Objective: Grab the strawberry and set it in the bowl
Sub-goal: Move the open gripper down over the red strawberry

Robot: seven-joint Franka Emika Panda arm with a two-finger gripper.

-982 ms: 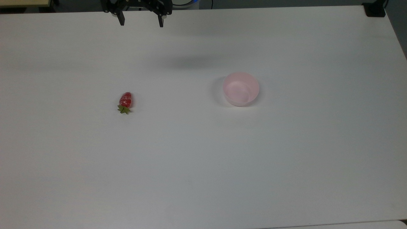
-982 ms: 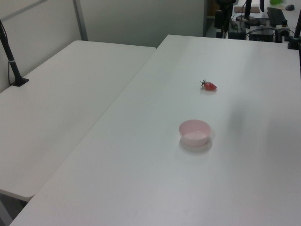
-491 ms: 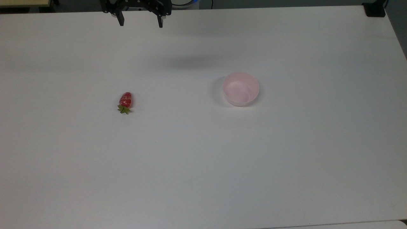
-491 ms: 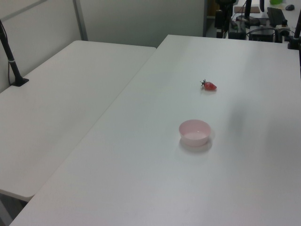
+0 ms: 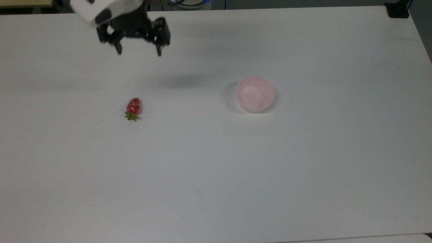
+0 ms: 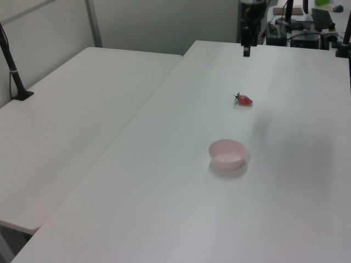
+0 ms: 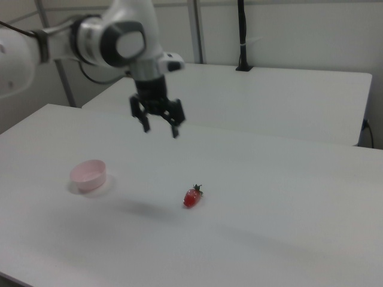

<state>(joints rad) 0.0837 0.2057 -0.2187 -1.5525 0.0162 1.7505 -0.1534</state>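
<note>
Moved in from the table's [image 5: 303, 189] far edge since half a second earlier: gripper [image 5: 138, 52] sat at the top view's upper rim then, was out over the tabletop in this moment, with more of the white arm [image 5: 101, 10] showing. Hung well above the surface, shadow cast on the table between far edge and strawberry. Fingers spread wide, nothing between them. Pointed down in the right view, gripper [image 7: 160, 128] above and toward the bowl side of the strawberry [image 7: 192, 197].

Strawberry [image 5: 133, 108] unchanged: lay on its side on the bare table, toward the top view's left, green cap toward the near edge, red tip toward the far edge. Well apart from the bowl [image 5: 255, 93], which stood upright and empty toward the top view's right, unchanged too. Same pair seen in the left view: strawberry [image 6: 244, 99] farther back, bowl [image 6: 227, 153] nearer.

Read as approach under way, not yet lined up over the fruit; descent, grasp and carry all left to do.

Hard to make out: gripper motion-blurred in the top view, fingertips soft. In the left view gripper [image 6: 247, 51] seen edge-on as a thin dark bar, spread not readable there. Arm cut off by the top view's upper edge and the right view's left edge. True height over the table only roughly judgeable. Strawberry's underside hidden.
</note>
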